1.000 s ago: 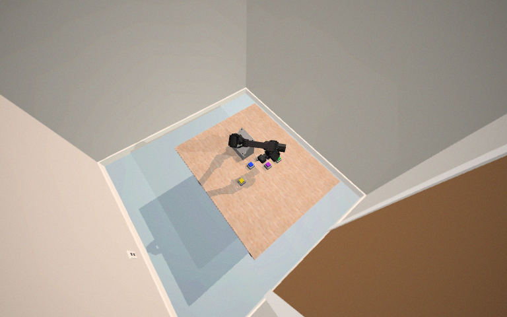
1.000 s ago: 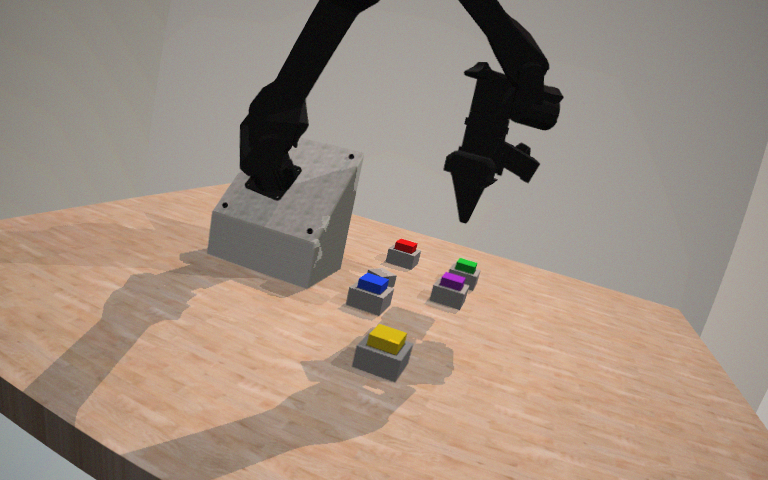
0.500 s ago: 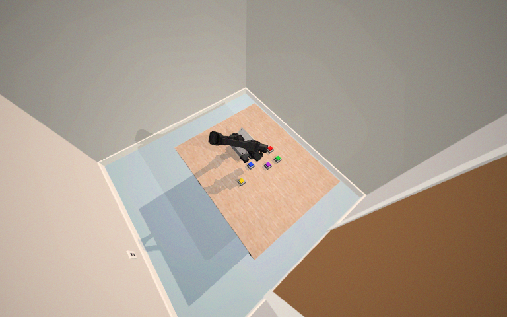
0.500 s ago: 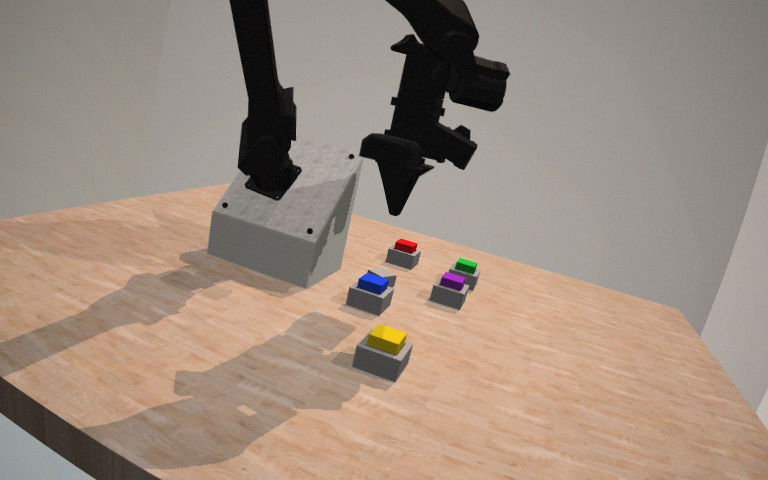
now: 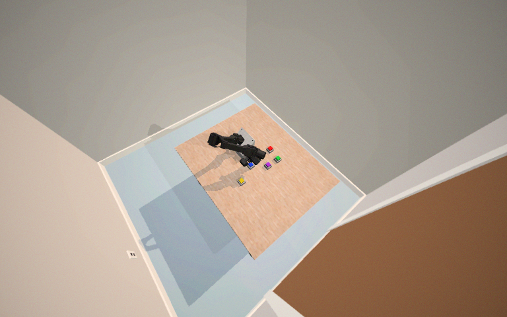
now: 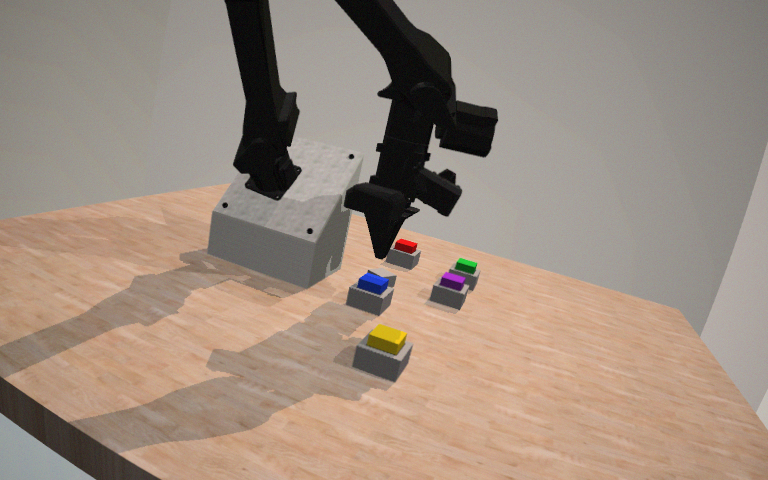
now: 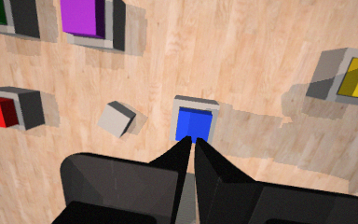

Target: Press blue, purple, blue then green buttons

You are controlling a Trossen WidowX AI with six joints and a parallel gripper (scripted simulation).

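The blue button (image 5: 251, 164) (image 6: 373, 283) (image 7: 195, 124) sits on its grey base in the middle of the wooden table. My gripper (image 6: 382, 253) (image 7: 192, 142) (image 5: 247, 161) is shut with nothing between the fingers. It points down a short way above the blue button, its tips over the button's near edge in the wrist view. The purple button (image 5: 267, 164) (image 6: 452, 280) (image 7: 82, 17) is to the right of the blue one in the exterior view. The green button (image 5: 277, 158) (image 6: 466, 264) is just behind the purple one.
A small grey block (image 7: 116, 119) (image 6: 384, 273) lies close beside the blue button. A red button (image 5: 269, 148) (image 6: 405, 245) (image 7: 6, 112) and a yellow button (image 5: 241, 180) (image 6: 387, 338) (image 7: 349, 82) are nearby. The arm's grey base (image 6: 286, 217) stands at the back.
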